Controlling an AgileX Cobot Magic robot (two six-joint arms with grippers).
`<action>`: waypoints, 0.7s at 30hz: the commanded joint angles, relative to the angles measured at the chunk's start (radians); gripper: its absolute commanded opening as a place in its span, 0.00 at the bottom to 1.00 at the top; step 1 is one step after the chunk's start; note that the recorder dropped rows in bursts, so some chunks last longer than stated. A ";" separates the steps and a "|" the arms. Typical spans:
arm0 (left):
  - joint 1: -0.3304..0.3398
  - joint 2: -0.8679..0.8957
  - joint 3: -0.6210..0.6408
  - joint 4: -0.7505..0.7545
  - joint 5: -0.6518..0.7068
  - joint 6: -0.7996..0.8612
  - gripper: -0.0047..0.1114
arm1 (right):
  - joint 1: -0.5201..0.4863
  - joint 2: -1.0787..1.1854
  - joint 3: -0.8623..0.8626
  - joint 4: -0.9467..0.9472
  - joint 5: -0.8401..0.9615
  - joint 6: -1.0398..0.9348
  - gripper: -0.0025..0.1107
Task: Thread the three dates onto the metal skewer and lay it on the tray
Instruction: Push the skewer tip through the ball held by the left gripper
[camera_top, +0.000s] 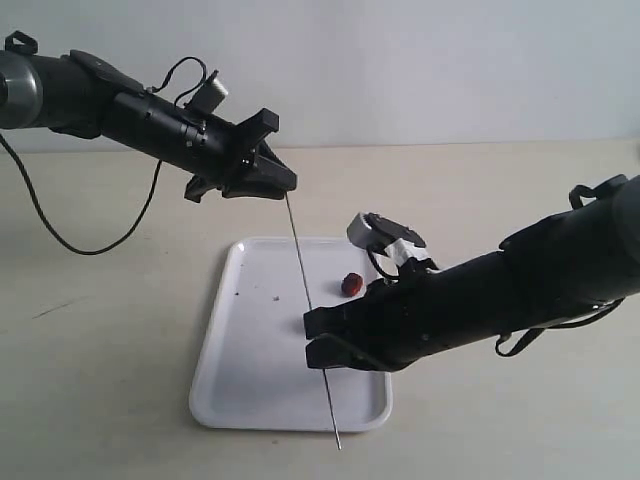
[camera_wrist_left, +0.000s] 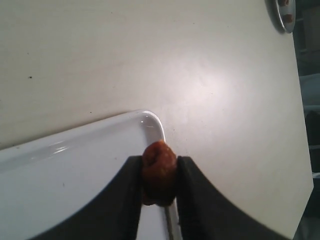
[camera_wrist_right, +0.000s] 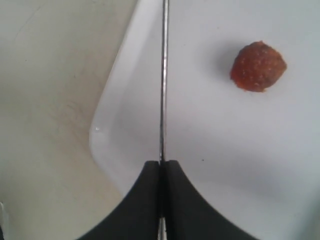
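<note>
Early days, I'd say: the left end effector is clamped on one date at the metal skewer's upper tip, the right end effector pinches the skewer above the tray, where another date lies loose.

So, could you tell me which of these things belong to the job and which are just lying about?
Job: tray; skewer, in the right hand; held date, in the left hand; loose date, on the tray.
Lying about: cable; specks on the tray; dish at the table edge, contents unclear.
</note>
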 joint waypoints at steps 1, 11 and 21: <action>-0.006 -0.011 0.001 -0.003 0.023 0.004 0.26 | -0.005 -0.001 -0.030 0.009 -0.031 0.002 0.02; -0.006 -0.011 0.001 -0.003 0.023 0.004 0.26 | -0.005 -0.001 -0.109 0.009 -0.031 0.037 0.02; -0.006 -0.011 0.001 -0.008 0.024 0.004 0.26 | -0.005 -0.001 -0.183 0.009 -0.101 0.054 0.02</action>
